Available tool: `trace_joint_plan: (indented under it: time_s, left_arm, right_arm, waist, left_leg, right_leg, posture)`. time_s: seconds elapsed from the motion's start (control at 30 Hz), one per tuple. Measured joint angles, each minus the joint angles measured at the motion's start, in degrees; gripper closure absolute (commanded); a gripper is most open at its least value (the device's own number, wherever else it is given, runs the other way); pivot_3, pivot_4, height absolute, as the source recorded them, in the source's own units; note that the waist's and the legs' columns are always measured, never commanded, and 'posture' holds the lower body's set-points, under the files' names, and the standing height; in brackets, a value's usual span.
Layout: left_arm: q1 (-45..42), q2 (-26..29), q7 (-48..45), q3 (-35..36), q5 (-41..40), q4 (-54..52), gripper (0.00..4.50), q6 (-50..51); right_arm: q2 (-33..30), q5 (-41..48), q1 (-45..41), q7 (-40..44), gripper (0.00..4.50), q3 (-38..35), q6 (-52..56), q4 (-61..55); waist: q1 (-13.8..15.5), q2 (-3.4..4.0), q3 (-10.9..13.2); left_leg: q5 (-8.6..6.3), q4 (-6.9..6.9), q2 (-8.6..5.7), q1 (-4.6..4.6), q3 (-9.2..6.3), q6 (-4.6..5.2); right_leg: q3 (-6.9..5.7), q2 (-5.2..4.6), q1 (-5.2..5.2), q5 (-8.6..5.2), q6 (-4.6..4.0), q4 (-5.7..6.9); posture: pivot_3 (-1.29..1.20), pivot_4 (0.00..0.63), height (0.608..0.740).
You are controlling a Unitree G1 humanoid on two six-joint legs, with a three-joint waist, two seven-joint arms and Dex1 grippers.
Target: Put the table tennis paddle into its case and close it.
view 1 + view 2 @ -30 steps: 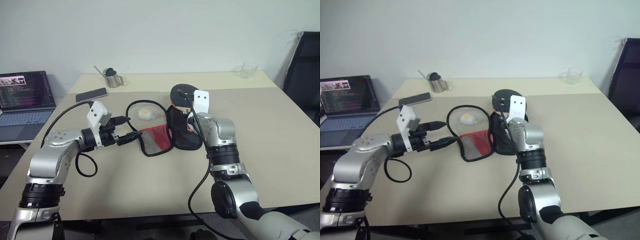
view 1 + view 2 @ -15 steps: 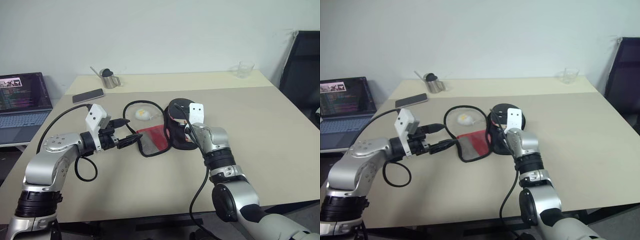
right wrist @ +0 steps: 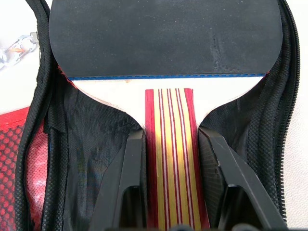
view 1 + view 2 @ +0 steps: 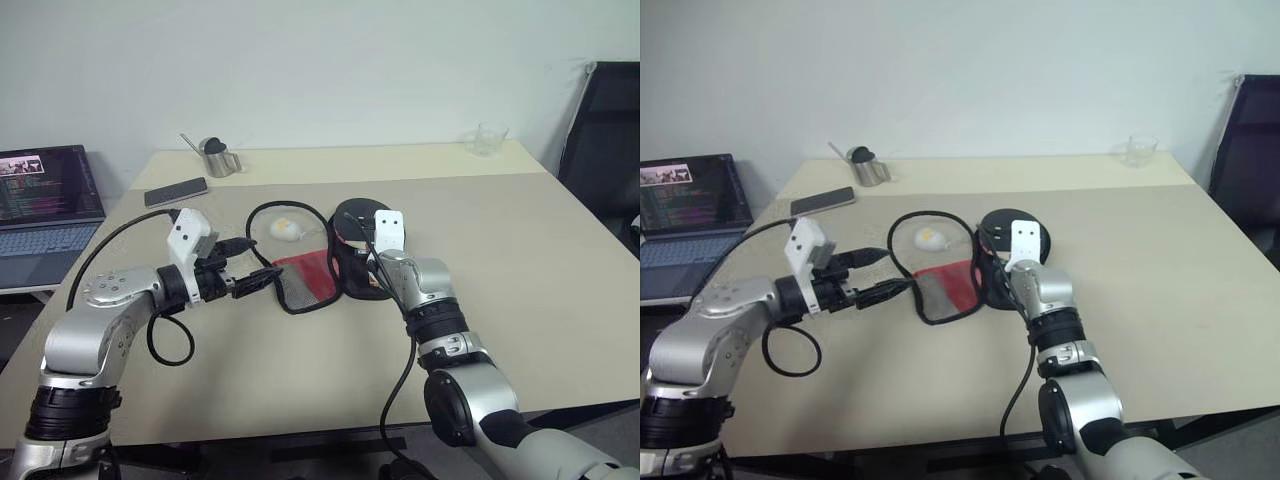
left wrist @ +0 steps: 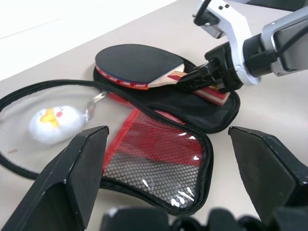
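Lowered since a second ago, the right tool now holds the table tennis paddle down inside the open case, clamped on its striped handle. On the bench, the case lies unzipped, its red mesh flap spread beside the left tool, whose fingers stand wide apart, holding nothing.
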Motion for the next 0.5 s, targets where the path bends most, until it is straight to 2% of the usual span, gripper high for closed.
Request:
trace_joint_plan:
  time_s: [0.5]
  left_arm:
    - [-0.1, 0.3, 0.6, -0.1, -0.1, -1.0, 0.13, 0.1]
  right_arm:
    - [-0.5, 0.0, 4.2, -1.0, 3.41, 1.9, 7.4, -9.7]
  waist:
    - [0.0, 0.0, 0.0]
  left_leg:
    - [0.0, 0.0, 0.0, 0.0, 0.01, 0.0]
  right_leg:
    - [0.01, 0.0, 0.0, 0.0, 0.0, 0.01]
  posture:
    - [0.0, 0.15, 0.74]
